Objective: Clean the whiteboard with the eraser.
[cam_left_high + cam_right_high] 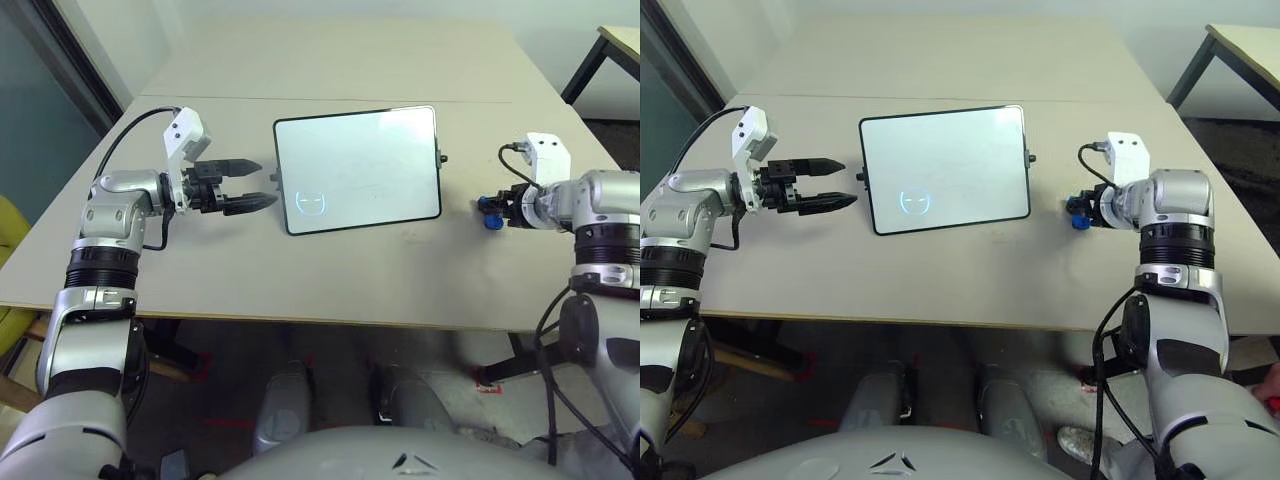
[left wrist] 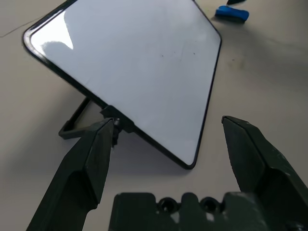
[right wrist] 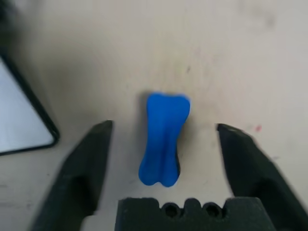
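The whiteboard (image 1: 360, 165) lies tilted on its stand in the middle of the table, with a faint reflection of a lit face near its near left corner. Its surface looks almost clean, with only faint specks. My left gripper (image 1: 262, 183) hovers open just left of the board's left edge, touching nothing. The small blue eraser (image 3: 163, 139) lies on the table right of the board. My right gripper (image 1: 488, 210) is open around the eraser, one finger on each side with a gap to each.
The whiteboard's dark stand (image 2: 74, 126) props it from behind. The table's front edge (image 1: 300, 322) runs close to my arms. A second table (image 1: 610, 50) stands at the far right, and a yellow seat (image 1: 10, 250) at the left.
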Available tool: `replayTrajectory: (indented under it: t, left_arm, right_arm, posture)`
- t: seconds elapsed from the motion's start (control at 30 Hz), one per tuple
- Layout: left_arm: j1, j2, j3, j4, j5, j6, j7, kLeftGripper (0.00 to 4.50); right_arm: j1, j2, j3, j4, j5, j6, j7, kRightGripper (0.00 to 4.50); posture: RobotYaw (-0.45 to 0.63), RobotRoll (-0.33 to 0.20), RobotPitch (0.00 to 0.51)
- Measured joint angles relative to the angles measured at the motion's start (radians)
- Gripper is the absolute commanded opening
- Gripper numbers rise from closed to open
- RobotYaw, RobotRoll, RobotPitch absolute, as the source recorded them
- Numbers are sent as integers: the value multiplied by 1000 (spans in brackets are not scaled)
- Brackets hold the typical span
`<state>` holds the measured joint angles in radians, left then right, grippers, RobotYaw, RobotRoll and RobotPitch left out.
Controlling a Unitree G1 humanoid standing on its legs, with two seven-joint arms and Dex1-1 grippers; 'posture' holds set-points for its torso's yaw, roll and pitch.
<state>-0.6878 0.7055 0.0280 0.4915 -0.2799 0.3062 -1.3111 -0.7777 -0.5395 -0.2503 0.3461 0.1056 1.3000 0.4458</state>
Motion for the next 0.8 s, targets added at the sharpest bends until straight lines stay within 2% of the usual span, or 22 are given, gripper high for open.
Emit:
replayTrajectory:
  t: [0.13,0.27,0.4,0.5,0.6,0.8]
  left_arm:
    - [5,37,36,4,-1,-1,21,4500]
    - [34,67,78,50,0,-18,61,4500]
    - [33,83,121,134,9,-78,141,4500]
    - [29,79,153,223,37,-182,269,4500]
    - [-9,41,176,327,57,-276,416,4500]
    - [-53,-12,212,520,101,-431,720,4500]
  right_arm:
    - [47,-28,-35,-51,50,-131,36,4469]
    - [110,-73,-66,-11,60,-407,49,4469]
    - [165,-71,-104,70,73,-690,54,4469]
    - [200,-40,-119,158,73,-896,30,4469]
    - [202,-17,-120,243,71,-1055,-15,4469]
    - [175,29,-137,418,50,-1317,-238,4469]
  posture:
    - [182,0,55]
    - [191,0,57]
    - [191,0,57]
    - [202,0,58]
    - [202,0,58]
    - [167,0,64]
